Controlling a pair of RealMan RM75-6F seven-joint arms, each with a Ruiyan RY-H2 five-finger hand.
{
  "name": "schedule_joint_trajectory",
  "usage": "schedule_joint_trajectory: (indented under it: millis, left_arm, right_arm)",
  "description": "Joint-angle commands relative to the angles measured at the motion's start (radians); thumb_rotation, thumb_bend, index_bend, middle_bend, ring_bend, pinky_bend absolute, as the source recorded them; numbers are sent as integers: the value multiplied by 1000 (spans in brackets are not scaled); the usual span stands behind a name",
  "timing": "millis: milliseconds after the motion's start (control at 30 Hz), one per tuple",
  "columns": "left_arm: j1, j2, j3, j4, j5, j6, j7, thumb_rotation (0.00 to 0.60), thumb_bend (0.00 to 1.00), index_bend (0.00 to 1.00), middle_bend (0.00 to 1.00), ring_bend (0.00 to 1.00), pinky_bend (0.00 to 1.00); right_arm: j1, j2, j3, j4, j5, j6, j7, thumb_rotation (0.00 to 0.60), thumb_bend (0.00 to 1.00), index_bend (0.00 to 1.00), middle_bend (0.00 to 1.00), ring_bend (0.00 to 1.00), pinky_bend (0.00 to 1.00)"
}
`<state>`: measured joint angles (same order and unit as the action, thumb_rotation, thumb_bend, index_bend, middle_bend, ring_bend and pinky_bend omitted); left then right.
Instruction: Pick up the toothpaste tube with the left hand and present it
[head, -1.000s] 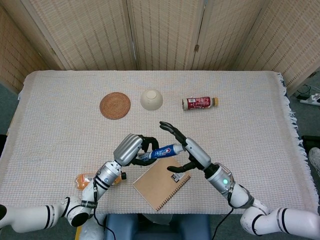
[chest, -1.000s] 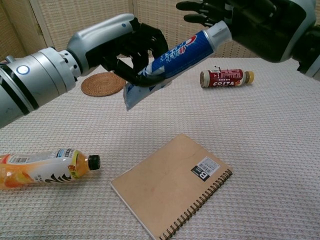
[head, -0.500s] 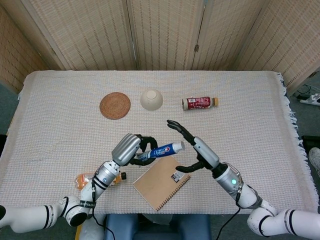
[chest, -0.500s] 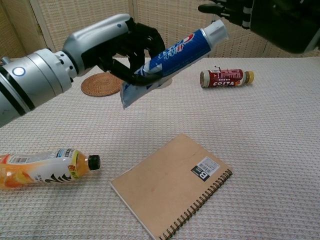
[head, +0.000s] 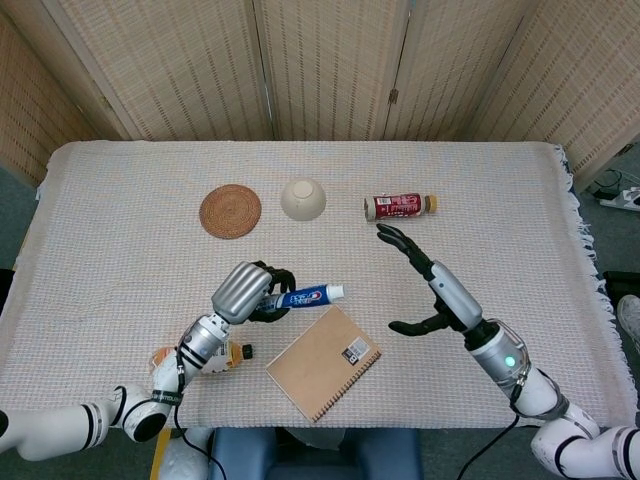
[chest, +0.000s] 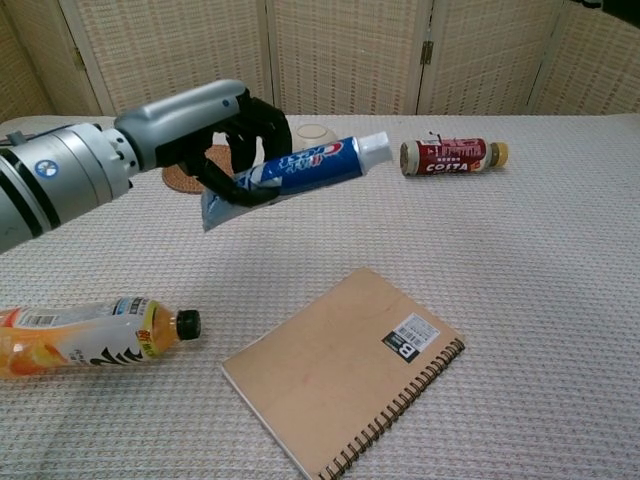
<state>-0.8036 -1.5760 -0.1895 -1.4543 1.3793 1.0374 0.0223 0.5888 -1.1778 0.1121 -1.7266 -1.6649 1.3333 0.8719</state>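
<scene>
Your tube (chest: 290, 170) is off the surface (head: 520, 260), held nearly level in your left hand (head: 245, 291), whose dark fingers (chest: 232, 160) wrap its crimped end while the white cap points toward your right side. It hangs above the cloth just beyond the far corner of the notebook (head: 323, 362), clear of it. Your right hand (head: 432, 290) holds nothing, with fingers spread wide, well apart from the tube and high above the table. An orange bottle (chest: 90, 336) lies on its side beneath your left forearm, beside the notebook. Farther back sit the coaster (head: 230, 211) and, just beside it, the bowl (head: 302, 198).
</scene>
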Motion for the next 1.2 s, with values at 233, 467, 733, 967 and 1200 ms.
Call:
schedule_joint_trajectory:
  millis: [233, 467, 733, 967, 1200]
  left_arm:
    - [-39, -48, 6, 131, -217, -128, 286, 600, 777, 557, 590, 437, 381]
    - [-42, -83, 0, 195, -300, -149, 342, 600, 632, 312, 396, 290, 345]
    - [36, 22, -7, 54, -317, -60, 303, 600, 474, 186, 325, 252, 336]
    - [187, 208, 11, -135, -249, 127, 214, 600, 475, 205, 324, 246, 280]
    - [351, 319, 75, -231, -161, 327, 179, 600, 475, 236, 323, 245, 246]
  right_arm:
    - [-50, 28, -41, 16, -14, 31, 1, 286, 210, 0, 0, 0, 0]
    - [-81, 42, -58, 31, -20, 54, -24, 285, 210, 0, 0, 0, 0]
    - [-147, 109, -106, 73, -14, 68, -123, 287, 209, 0, 0, 0, 0]
    - [-234, 160, -136, 82, 33, 94, -337, 435, 210, 0, 0, 0, 0]
    - [-318, 172, -148, 61, 106, 114, -522, 600, 211, 0, 0, 0, 0]
